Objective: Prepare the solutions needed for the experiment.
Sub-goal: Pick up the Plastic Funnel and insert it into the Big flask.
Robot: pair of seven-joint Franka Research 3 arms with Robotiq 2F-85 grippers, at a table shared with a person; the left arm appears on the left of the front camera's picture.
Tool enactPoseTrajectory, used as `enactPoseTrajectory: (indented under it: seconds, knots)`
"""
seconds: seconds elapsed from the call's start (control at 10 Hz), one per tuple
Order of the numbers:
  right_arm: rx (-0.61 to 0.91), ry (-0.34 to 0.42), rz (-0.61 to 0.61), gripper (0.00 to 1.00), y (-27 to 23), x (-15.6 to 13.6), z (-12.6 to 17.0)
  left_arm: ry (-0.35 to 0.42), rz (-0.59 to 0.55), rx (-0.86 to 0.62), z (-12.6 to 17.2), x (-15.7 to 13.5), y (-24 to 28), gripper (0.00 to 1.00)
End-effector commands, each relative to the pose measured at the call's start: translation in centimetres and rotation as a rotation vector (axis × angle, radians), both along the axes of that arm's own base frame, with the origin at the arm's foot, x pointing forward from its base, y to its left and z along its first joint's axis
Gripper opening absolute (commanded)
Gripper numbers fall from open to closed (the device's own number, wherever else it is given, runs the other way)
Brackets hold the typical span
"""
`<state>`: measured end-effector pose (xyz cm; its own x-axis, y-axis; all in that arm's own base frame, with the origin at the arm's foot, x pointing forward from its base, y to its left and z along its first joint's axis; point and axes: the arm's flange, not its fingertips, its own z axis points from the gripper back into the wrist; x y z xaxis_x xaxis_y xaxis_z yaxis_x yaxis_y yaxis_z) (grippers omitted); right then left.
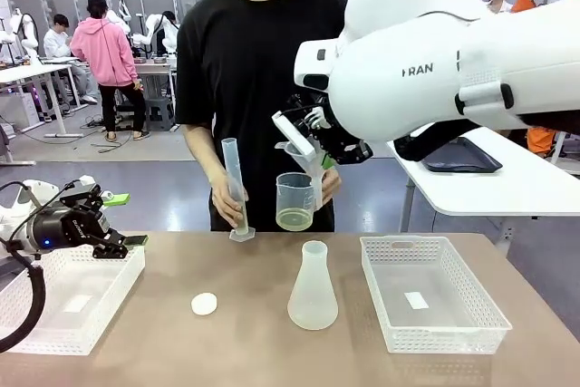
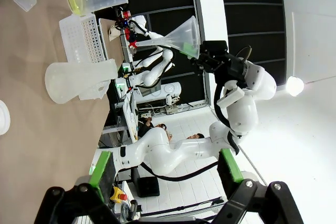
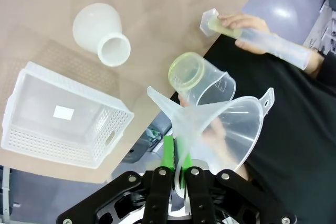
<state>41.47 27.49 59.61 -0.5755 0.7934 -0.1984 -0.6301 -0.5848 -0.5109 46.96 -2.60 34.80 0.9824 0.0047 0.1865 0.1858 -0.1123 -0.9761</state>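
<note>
A person's hand holds a clear beaker [image 1: 294, 198] above the table's far edge, with the pale yellow-green solutions [image 1: 294, 218] lying shallow in its bottom. The other hand steadies an upright graduated cylinder [image 1: 234, 186] on the table. My right gripper [image 1: 319, 153] is shut on a translucent funnel [image 1: 302, 145], tilted just above the beaker. In the right wrist view the funnel [image 3: 226, 124] is pinched at its rim between the fingers [image 3: 168, 153], with the beaker [image 3: 202, 80] beyond it. My left gripper [image 1: 127, 219] hovers open and empty over the left basket [image 1: 63, 314].
An empty conical flask [image 1: 313, 289] stands mid-table, with a small white cap [image 1: 205, 304] to its left. A white basket [image 1: 430, 292] holding a small label sits at the right. The left wrist view shows the flask [image 2: 79, 80] and the funnel [image 2: 178, 38] farther off.
</note>
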Motion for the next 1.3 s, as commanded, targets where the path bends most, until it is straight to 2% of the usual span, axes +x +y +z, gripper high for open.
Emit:
enactPoseTrajectory:
  seconds: [0.0, 0.9, 1.2]
  knots:
    - [0.025, -0.018, 0.047, 0.05, -0.3, -0.5, -1.4, -0.005, 0.009, -0.011, 0.1, 0.1, -0.1, 1.00]
    - [0.079, 0.005, -0.004, 0.05, 0.5, -3.2, -4.3, -0.005, 0.009, -0.011, 0.1, 0.1, -0.1, 1.00]
    - [0.101, 0.028, -0.028, 0.05, -0.3, -3.0, -5.3, -0.005, 0.009, -0.011, 0.1, 0.1, -0.1, 1.00]
